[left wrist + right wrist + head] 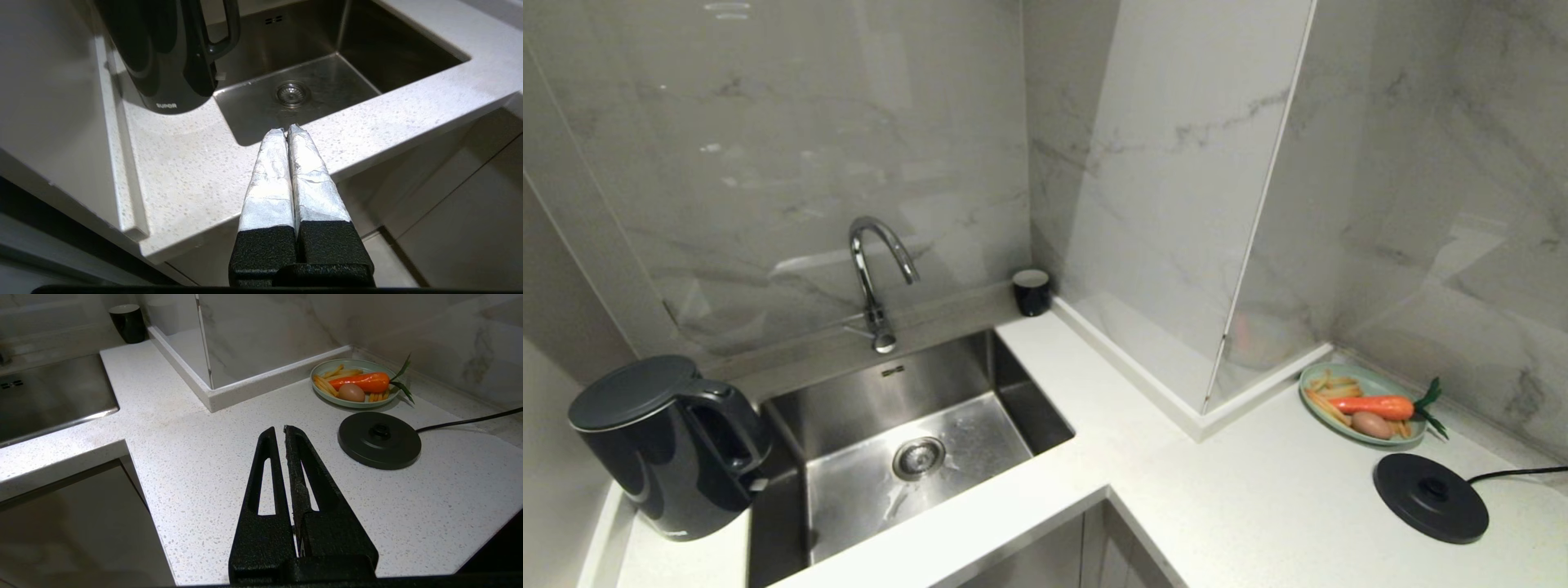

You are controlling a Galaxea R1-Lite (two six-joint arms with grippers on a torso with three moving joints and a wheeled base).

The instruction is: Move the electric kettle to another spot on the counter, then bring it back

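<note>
Kettle point(666, 445) sits on the counter point(1250, 498) just left of the sink point(915, 445), handle turned toward the basin. Left gripper point(288, 130) hangs over the counter's front edge, short of the sink, fingers pressed together, empty. Right gripper point(281, 430), pinched tight too, hovers well right of the sink, near the base disc point(1431, 496) and the plate of food point(1364, 394).

L claw point(288, 131) silver-wrapped tips; R claw point(280, 430) black, slotted.

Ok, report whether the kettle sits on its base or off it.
Off. The electric kettle stands upright on the counter left of the sink, while its base disc lies bare at the far right.
</note>
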